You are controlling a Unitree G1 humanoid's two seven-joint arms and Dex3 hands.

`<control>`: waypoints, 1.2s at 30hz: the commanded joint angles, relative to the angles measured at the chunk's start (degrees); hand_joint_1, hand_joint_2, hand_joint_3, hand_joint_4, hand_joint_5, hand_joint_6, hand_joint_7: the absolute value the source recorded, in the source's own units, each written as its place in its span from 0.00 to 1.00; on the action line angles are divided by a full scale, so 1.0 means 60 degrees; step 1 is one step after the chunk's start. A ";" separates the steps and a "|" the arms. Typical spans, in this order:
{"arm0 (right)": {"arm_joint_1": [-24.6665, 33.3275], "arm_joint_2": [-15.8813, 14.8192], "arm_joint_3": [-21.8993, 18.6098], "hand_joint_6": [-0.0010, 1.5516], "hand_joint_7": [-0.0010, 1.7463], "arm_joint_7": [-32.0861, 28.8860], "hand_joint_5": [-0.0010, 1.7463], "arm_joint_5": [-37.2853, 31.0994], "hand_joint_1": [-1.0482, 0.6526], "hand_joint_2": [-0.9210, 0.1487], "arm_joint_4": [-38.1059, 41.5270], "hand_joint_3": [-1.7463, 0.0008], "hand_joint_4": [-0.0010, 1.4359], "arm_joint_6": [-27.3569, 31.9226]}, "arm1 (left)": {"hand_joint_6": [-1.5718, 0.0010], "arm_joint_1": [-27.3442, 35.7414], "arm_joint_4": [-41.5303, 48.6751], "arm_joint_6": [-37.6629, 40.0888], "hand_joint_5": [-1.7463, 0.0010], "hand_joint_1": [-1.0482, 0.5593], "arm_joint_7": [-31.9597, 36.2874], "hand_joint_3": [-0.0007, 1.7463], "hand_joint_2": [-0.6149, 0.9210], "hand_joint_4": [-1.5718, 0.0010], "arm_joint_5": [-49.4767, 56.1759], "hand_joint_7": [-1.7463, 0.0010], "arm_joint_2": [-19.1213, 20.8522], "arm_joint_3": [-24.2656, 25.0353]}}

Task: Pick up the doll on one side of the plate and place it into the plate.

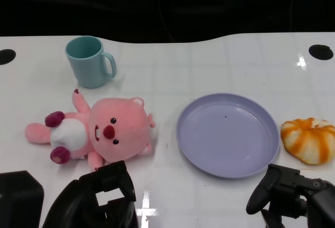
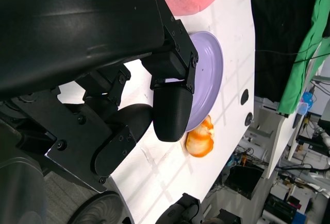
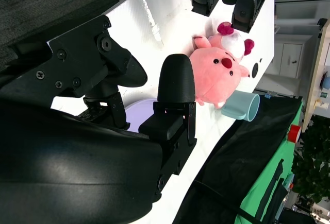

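A pink plush doll with a white belly lies on its back on the white table, left of the lavender plate. The plate is bare. My left hand hovers at the near edge just in front of the doll, fingers nearly closed and holding nothing. At the lower right my right hand sits near the plate's front rim, also holding nothing. The right wrist view shows the doll beyond my right hand, and the left wrist view shows the plate beyond my left hand.
A teal mug stands behind the doll at the back left. An orange-and-white bun-shaped toy lies just right of the plate. The table's far edge meets a black backdrop.
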 commanded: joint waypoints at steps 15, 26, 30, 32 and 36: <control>-0.0060 -0.0063 -0.0009 0.35 0.86 -0.0016 1.00 0.0036 0.62 0.27 0.0031 0.37 0.43 -0.0007 | 0.53 -0.0010 0.0061 0.0019 0.00 0.55 0.0084 0.82 0.66 0.46 -0.0085 0.04 -0.0050 0.0178; -0.0185 -0.0035 0.0071 0.35 0.86 -0.0032 1.00 0.0031 0.62 0.27 0.0101 0.36 0.43 0.0054 | 0.51 -0.0078 -0.0345 0.0148 0.24 0.53 0.0549 0.62 0.72 0.57 -0.0326 0.52 -0.0404 0.0646; -0.0203 -0.0025 0.0099 0.35 0.87 -0.0040 1.00 0.0023 0.62 0.27 0.0127 0.36 0.43 0.0024 | 0.55 -0.0096 -0.0474 0.0061 0.33 0.50 0.0659 0.38 0.84 0.64 -0.0322 0.67 -0.0416 0.0799; -0.0218 -0.0013 0.0113 0.35 0.87 -0.0035 1.00 0.0044 0.62 0.26 0.0153 0.36 0.43 -0.0001 | 0.57 -0.0132 -0.0540 -0.0183 0.35 0.49 0.0655 0.28 0.90 0.67 -0.0131 0.74 -0.0354 0.0819; -0.0273 0.0016 0.0147 0.35 0.87 -0.0035 1.00 0.0067 0.62 0.26 0.0246 0.35 0.44 -0.0102 | 0.61 -0.0217 -0.0591 -0.0927 0.37 0.43 0.0529 0.09 0.99 0.75 0.0570 0.81 -0.0094 0.0768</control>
